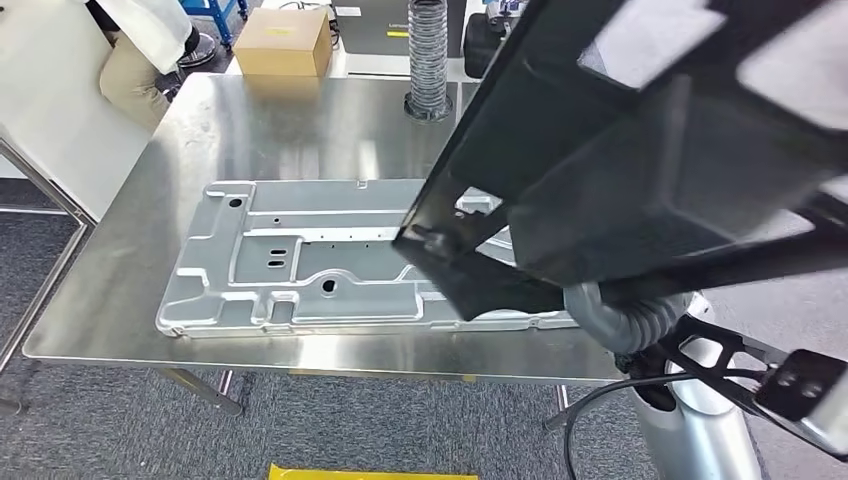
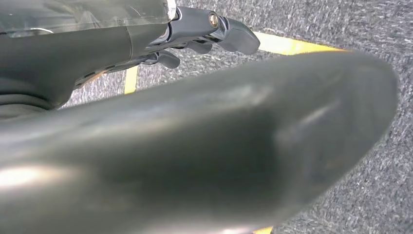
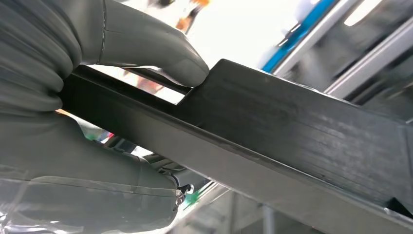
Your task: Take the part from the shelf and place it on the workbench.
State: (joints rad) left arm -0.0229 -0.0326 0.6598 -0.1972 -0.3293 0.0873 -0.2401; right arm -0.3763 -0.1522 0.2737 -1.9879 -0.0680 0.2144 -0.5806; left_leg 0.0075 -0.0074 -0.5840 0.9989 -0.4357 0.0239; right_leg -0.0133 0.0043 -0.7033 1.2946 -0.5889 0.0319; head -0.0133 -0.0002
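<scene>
Nearest the head camera, a large black part [image 1: 640,150] filled the upper right of the frame, tilted, its lower corner hanging over the right end of the steel workbench [image 1: 300,130]; whether that corner touched anything could not be told. In the right wrist view the right hand [image 3: 83,122] clamped the part's [image 3: 292,126] black edge, the grey thumb [image 3: 160,53] pressed on one face and the palm wrapped against the other. At the lower right of the head view sat a grey ribbed cover [image 1: 625,320], a silver arm segment [image 1: 700,420] and loose black cables [image 1: 600,400].

In the left wrist view a blurred dark rounded surface spread across most of the frame. The left hand's dark fingers [image 2: 229,36] showed at the upper centre above grey carpet [image 2: 370,24] with a yellow floor line [image 2: 287,45]. Those fingers held nothing.

Further out, a pressed grey metal panel [image 1: 290,260] lay flat on the workbench, centre left of the head view, its right end hidden under the black part. A yellow strip [image 1: 370,472] marked the floor at the bottom edge.

Beyond, a grey coiled hose [image 1: 428,55] stood upright near the bench's far edge, top centre. A cardboard box [image 1: 284,42] sat just past it, upper left of centre. A person in white [image 1: 150,30] was partly visible in the upper left corner.
</scene>
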